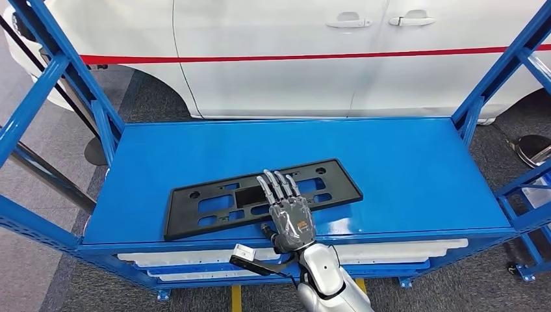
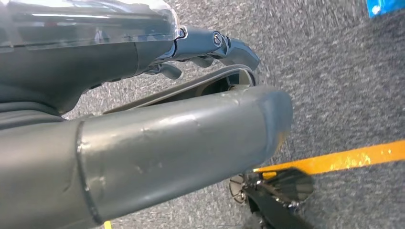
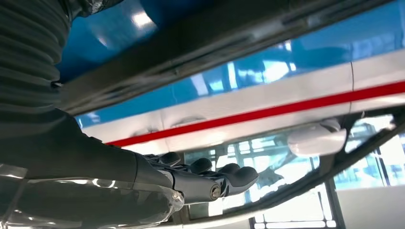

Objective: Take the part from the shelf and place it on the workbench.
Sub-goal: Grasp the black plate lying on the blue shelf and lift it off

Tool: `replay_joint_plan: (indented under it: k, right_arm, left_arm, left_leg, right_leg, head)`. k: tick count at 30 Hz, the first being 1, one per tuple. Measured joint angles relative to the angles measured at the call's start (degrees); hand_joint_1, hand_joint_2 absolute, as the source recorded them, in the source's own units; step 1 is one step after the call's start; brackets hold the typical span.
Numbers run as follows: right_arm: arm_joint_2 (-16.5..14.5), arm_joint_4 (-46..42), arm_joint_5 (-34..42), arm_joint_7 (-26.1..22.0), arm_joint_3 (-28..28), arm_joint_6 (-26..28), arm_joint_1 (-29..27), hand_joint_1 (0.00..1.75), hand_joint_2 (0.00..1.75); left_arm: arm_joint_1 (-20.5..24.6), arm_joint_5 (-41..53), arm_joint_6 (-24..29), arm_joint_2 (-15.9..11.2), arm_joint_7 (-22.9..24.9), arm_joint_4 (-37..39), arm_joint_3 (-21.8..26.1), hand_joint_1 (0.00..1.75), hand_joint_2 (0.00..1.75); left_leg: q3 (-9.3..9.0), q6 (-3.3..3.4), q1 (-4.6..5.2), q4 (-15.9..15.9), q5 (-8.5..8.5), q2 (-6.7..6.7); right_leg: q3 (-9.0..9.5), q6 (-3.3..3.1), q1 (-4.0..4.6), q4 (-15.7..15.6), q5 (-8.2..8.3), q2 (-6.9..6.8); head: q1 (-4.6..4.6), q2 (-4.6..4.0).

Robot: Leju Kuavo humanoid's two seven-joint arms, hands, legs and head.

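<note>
The glossy blue metal shelf (image 1: 416, 169) stands on grey carpet in front of a white car with a red side stripe (image 1: 292, 58). The flat black plastic perforated plate (image 1: 214, 205) lies on the shelf, left of centre. The right hand (image 1: 291, 218) hovers above its right part with fingers extended, gripping nothing; the left hand (image 2: 143, 148) hangs above the carpet, and its state cannot be determined.

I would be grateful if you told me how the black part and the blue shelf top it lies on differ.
The black part is a pierced frame with cutouts; the blue shelf top is solid. The part lies slanted to the shelf top's straight front edge and covers only a portion. Both are flat and rectangular. The right robot hand hovers above the part.
</note>
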State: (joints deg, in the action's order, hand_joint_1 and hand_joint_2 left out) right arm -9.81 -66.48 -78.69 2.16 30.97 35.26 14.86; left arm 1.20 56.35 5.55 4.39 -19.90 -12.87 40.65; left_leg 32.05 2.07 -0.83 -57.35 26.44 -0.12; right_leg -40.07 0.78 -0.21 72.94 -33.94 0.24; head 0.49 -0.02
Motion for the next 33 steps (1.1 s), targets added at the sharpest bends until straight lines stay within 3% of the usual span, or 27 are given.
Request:
replay_joint_plan:
  k: [1,2,4,6,8,11,13,15,16,17,18,20,22,25,27,30,31,32,33]
  right_arm:
    - [0.14,0.34,-0.04,0.12,0.00,-0.12,-0.03,0.00,1.75]
    - [0.27,0.67,-0.08,0.24,0.00,-0.18,-0.03,0.00,1.75]
    - [0.44,1.13,-0.18,0.42,0.00,-0.16,0.10,0.00,1.75]
    - [0.51,1.59,-0.25,0.57,0.00,-0.14,0.36,0.00,1.75]
    - [0.57,2.08,-0.26,0.67,0.00,-0.14,0.57,0.00,1.75]
    - [0.62,2.54,-0.26,0.68,0.00,-0.14,0.80,0.00,1.75]
    - [0.62,2.77,-0.26,0.68,0.00,-0.14,0.99,0.00,1.75]
    - [0.63,3.10,-0.26,0.68,0.00,-0.15,1.07,0.00,1.75]
    - [0.64,3.26,-0.26,0.68,0.00,-0.16,1.06,0.00,1.75]
    - [0.64,3.42,-0.25,0.69,0.00,-0.16,1.09,0.00,1.75]
    - [0.63,3.56,-0.25,0.73,0.00,-0.16,1.18,0.00,1.75]
    - [0.61,3.85,-0.35,1.04,0.00,-0.16,1.70,0.00,1.75]
    - [0.58,4.43,-0.93,1.86,-0.03,-0.15,2.93,0.00,1.75]
    - [0.50,6.08,-2.48,3.40,-0.40,-0.04,5.56,0.00,1.75]
    - [0.48,7.45,-3.37,4.11,-0.97,0.06,7.55,0.00,1.75]
    - [0.46,9.64,-4.21,4.55,-1.68,0.15,9.84,0.00,1.75]
    - [0.45,10.30,-4.41,4.60,-1.79,0.16,10.16,0.00,1.75]
    - [0.40,10.86,-4.56,4.63,-1.84,0.17,10.35,0.00,1.75]
    - [0.30,11.29,-4.66,4.62,-1.86,0.16,10.51,0.00,1.75]
  left_arm:
    - [0.00,0.16,-0.01,-0.01,0.04,0.00,0.02,0.00,0.00]
    - [0.01,0.34,-0.03,-0.02,0.06,0.00,0.03,0.00,0.00]
    - [0.01,0.58,-0.13,-0.01,0.04,0.00,0.04,0.00,0.00]
    - [0.06,0.75,-0.28,0.01,-0.04,0.00,0.05,0.00,0.00]
    - [0.11,0.85,-0.38,0.01,-0.09,0.00,0.05,0.00,0.00]
    - [0.17,0.93,-0.40,0.01,-0.11,0.00,0.05,0.00,0.00]
    - [0.18,1.06,-0.42,0.01,-0.13,0.00,0.05,0.00,0.00]
    - [0.15,1.20,-0.44,0.00,-0.13,0.00,0.05,0.00,0.00]
    - [0.10,1.23,-0.44,-0.01,-0.13,0.00,0.05,0.00,0.00]
    - [0.07,1.27,-0.44,-0.02,-0.13,0.00,0.05,0.00,0.00]
    - [0.06,1.34,-0.46,-0.03,-0.15,0.00,0.05,0.00,0.00]
    - [0.16,1.65,-0.54,-0.08,-0.21,0.00,0.05,0.00,0.00]
    - [0.36,2.21,-0.66,-0.13,-0.30,0.00,0.05,0.00,0.00]
    - [0.56,3.21,-0.76,-0.13,-0.34,0.00,0.04,0.00,0.00]
    - [0.65,3.74,-0.81,-0.09,-0.34,0.00,0.01,0.00,0.00]
    - [0.81,4.28,-0.85,-0.08,-0.32,0.00,-0.02,0.00,0.00]
    - [0.84,4.41,-0.85,-0.08,-0.28,0.00,-0.02,0.00,0.00]
    - [0.85,4.52,-0.86,-0.07,-0.24,0.00,-0.02,0.00,0.00]
    - [0.84,4.63,-0.89,-0.06,-0.19,0.00,-0.02,0.00,0.00]
  left_leg:
    - [-0.03,0.03,0.02,-0.03,0.08,-0.02]
    - [-0.14,0.03,0.03,-0.08,0.20,-0.05]
    - [-0.48,-0.17,0.03,-0.18,0.55,-0.12]
    - [-0.57,-0.61,0.19,-0.36,0.88,-0.16]
    - [-0.52,-1.21,0.29,-0.36,1.00,-0.18]
    - [-0.31,-2.19,0.13,-1.37,2.02,-0.14]
    - [2.07,-2.71,-0.01,-6.65,5.05,-0.10]
    - [5.85,-3.08,-0.07,-14.21,8.15,-0.10]
    - [7.05,-3.16,-0.08,-16.39,8.48,-0.10]
    - [7.22,-3.14,-0.08,-16.40,7.64,-0.10]
    - [6.27,-3.04,-0.08,-14.12,5.82,-0.09]
    - [2.60,-2.57,0.03,-6.21,1.87,-0.10]
    - [0.45,-2.00,0.34,-1.35,0.39,-0.14]
    - [0.33,-1.20,0.45,-0.56,0.17,-0.14]
    - [0.21,-0.48,0.14,-0.08,-0.25,-0.01]
    - [0.33,0.06,0.04,0.09,-0.48,0.08]
    - [0.35,0.07,0.05,0.07,-0.48,0.06]
    - [0.34,0.05,0.05,0.02,-0.46,0.03]
    - [0.28,0.00,0.05,-0.06,-0.40,0.00]
  right_leg:
    - [-0.95,0.08,-0.10,1.56,0.02,-0.01]
    - [-0.72,0.07,-0.16,0.69,1.28,-0.02]
    - [2.54,-0.23,-0.17,-6.58,5.39,-0.08]
    - [5.49,-0.70,0.10,-12.91,7.66,-0.10]
    - [6.05,-1.11,0.40,-14.19,7.61,-0.02]
    - [6.45,-2.02,0.11,-14.79,7.77,-0.01]
    - [6.81,-2.59,-0.08,-15.11,7.78,-0.19]
    - [6.88,-2.85,0.00,-15.07,7.66,-0.28]
    - [6.92,-2.91,0.04,-15.02,7.60,-0.28]
    - [6.97,-2.91,0.06,-14.94,7.53,-0.24]
    - [7.06,-2.88,0.07,-14.84,7.43,-0.17]
    - [7.24,-2.62,0.12,-14.59,7.16,-0.07]
    - [7.10,-2.14,0.24,-14.33,7.03,0.02]
    - [6.91,-1.27,0.23,-14.33,7.13,0.08]
    - [6.17,-0.58,0.16,-12.50,5.72,0.04]
    - [1.49,0.19,-0.18,-2.43,0.64,-0.02]
    - [0.00,0.35,-0.29,0.60,-0.26,-0.03]
    - [-0.70,0.45,-0.39,1.86,-0.08,-0.04]
    - [-0.25,0.47,-0.49,0.73,1.26,-0.06]
  head:
    - [0.00,0.00]
    - [0.01,0.00]
    - [0.01,0.00]
    - [-0.01,0.00]
    - [-0.01,0.01]
    - [-0.03,0.00]
    - [-0.03,0.00]
    - [-0.03,0.00]
    - [-0.04,0.00]
    - [-0.03,0.00]
    - [-0.04,0.00]
    - [-0.03,0.00]
    - [-0.02,0.00]
    - [-0.03,0.01]
    - [-0.01,0.01]
    - [0.00,0.00]
    - [0.01,0.00]
    - [0.01,0.00]
    - [0.01,0.00]
